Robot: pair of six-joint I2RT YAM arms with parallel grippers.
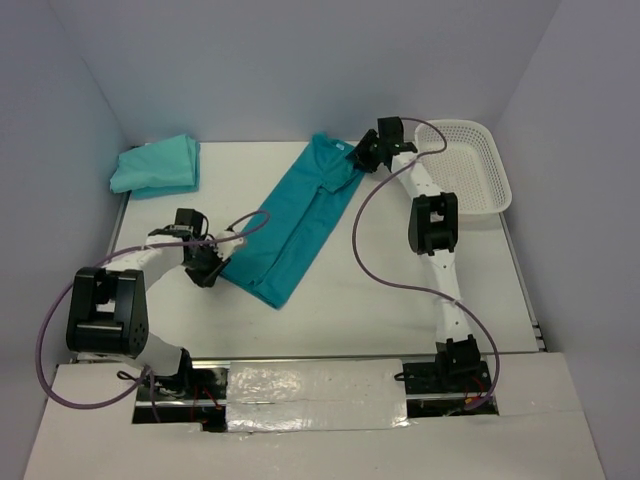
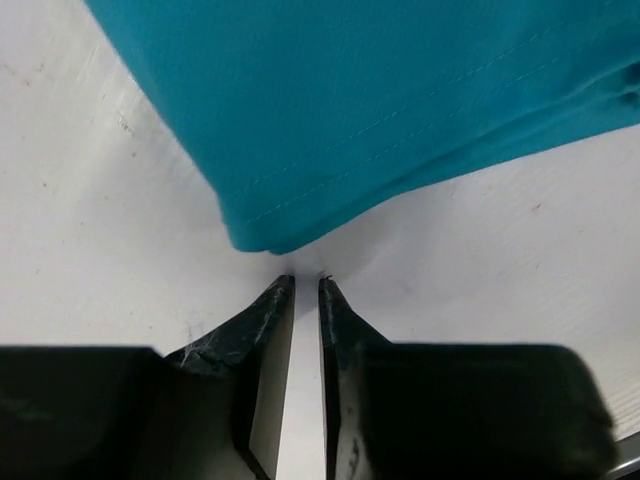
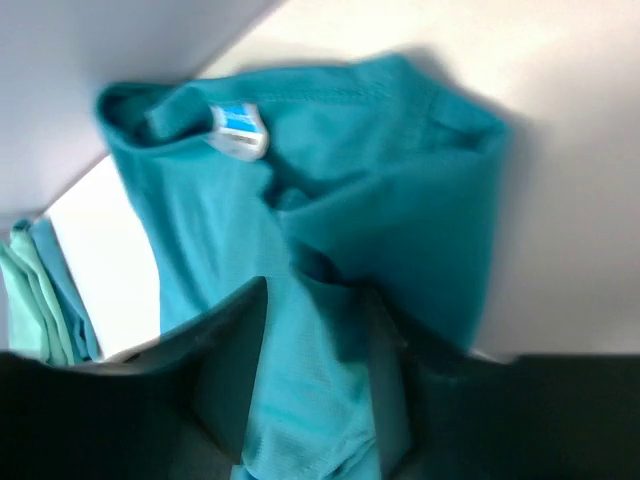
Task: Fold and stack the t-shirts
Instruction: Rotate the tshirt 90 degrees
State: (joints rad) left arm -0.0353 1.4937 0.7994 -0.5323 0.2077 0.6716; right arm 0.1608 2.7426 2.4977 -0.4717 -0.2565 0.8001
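T-shirt (image 1: pixel 300 215), teal and folded into a long strip, lies on the table (image 1: pixel 400 300). Its hem corner sits just ahead of the left gripper (image 2: pixel 306 288), whose fingers are nearly together on nothing (only a thin slit between them). Its collar end fills the gap between the right gripper's (image 3: pixel 310 330) fingers; whether they pinch it cannot be told.

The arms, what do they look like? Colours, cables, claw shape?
The left arm and right arm share slim white links, boxy black joint housings and a looping purple cable each. The left claw and right claw have two black wedge-shaped fingers tapering to tips.
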